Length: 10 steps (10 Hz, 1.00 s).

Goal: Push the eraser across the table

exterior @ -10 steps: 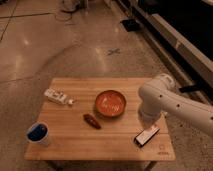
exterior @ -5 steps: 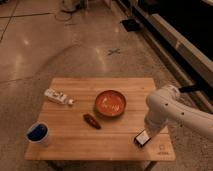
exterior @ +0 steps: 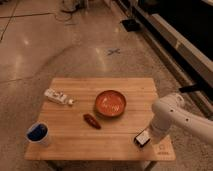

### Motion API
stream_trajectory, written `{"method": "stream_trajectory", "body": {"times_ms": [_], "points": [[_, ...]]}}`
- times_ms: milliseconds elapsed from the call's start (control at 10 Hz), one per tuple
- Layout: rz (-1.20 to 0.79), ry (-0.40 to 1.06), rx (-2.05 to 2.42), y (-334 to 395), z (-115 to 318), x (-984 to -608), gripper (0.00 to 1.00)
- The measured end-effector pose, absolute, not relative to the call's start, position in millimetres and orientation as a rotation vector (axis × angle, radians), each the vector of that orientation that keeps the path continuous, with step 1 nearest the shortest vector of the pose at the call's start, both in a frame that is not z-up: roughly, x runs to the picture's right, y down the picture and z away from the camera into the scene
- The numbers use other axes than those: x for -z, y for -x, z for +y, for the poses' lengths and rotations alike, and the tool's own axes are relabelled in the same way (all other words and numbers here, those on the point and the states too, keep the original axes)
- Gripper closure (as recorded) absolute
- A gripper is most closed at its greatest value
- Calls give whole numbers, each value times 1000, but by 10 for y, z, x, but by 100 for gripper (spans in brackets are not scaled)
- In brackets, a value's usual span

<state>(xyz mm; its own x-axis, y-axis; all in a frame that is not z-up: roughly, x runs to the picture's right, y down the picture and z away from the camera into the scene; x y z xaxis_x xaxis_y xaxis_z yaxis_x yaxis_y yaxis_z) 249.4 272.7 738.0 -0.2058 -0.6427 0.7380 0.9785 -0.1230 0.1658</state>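
The eraser, a flat block with a black edge and a white face, lies near the front right corner of the light wooden table. My white arm comes in from the right and bends down over the table's right edge. The gripper is at the arm's lower end, right against the eraser's right side, mostly hidden by the wrist.
An orange bowl stands mid-table, left of the arm. A small dark red oblong object lies in front of it. A white tube lies at the left, a blue cup at the front left corner. A small mark sits at the front right corner. Polished floor surrounds the table.
My arm has moved towards the front and lowered beside the eraser. The eraser has stayed in place.
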Motion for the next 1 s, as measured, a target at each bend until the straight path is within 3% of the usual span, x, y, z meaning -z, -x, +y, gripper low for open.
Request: {"method": "stream_trajectory", "body": {"times_ms": [500,1000], "points": [[-773,629,1616,-2478,2977,-7597,100],[-777,528,1615,-2108,2664,-7846,100]]}}
